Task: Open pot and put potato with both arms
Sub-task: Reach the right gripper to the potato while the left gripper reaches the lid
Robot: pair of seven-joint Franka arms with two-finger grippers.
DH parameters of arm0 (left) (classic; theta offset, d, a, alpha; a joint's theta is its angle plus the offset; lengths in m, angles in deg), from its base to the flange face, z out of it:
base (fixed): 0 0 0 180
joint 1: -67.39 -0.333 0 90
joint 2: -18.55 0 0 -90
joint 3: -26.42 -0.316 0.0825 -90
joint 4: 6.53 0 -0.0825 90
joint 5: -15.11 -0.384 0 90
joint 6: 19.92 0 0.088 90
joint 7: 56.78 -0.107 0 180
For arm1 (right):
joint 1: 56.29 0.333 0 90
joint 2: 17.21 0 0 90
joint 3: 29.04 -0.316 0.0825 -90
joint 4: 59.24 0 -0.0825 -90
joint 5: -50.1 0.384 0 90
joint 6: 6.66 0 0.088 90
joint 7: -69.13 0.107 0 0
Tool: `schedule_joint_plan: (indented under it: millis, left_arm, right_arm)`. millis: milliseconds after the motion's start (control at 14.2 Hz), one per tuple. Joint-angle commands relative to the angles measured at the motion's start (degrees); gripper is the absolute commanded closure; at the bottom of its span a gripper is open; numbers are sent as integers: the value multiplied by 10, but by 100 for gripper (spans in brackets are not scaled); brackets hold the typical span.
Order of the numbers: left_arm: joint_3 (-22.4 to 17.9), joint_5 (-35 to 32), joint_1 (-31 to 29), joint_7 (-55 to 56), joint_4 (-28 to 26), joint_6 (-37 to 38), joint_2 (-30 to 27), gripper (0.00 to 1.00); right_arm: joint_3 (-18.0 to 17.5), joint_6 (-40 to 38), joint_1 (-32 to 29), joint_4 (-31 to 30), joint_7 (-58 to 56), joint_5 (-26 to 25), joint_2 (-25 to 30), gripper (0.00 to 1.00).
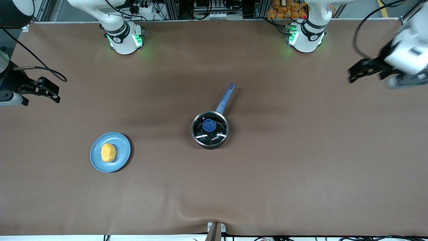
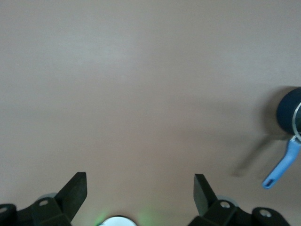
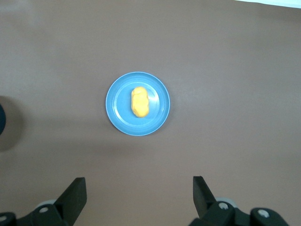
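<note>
Our left gripper (image 1: pixel 356 72) and right gripper (image 1: pixel 50 90) hang spread, empty, at frame edges — the lidded black saucepan (image 1: pixel 209 130) sits centre, the yellow potato (image 1: pixel 108 152) on the blue plate (image 1: pixel 124 160) lower-left, closer to the right gripper.

A yellow-orange lumpy potato (image 1: pixel 108 152) on a light-blue round plate (image 1: pixel 122 163); a black steel-rimmed saucepan (image 1: pixel 210 130), blue handle and lid knob, on the plain brown surface (image 1: pixel 301 167).

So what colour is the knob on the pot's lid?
Blue, like the handle. The knob on the pot shows best in the front view.
</note>
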Motion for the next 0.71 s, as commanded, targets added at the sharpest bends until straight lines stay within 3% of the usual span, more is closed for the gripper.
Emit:
schedule_joint_plan:
  millis: [0,353,636]
  left_arm:
    - [19,-9,45,111,64,-33,73,0]
    - [20,-12,144,296,104,-118,167,0]
    - [-4,-44,245,433,163,-158,252,0]
  right_arm:
    - [-5,9,-26,3,-10,0,-27,0]
    - [-6,60,-20,-3,-9,5,-110,0]
    - [-6,129,-21,-30,-9,50,-157,0]
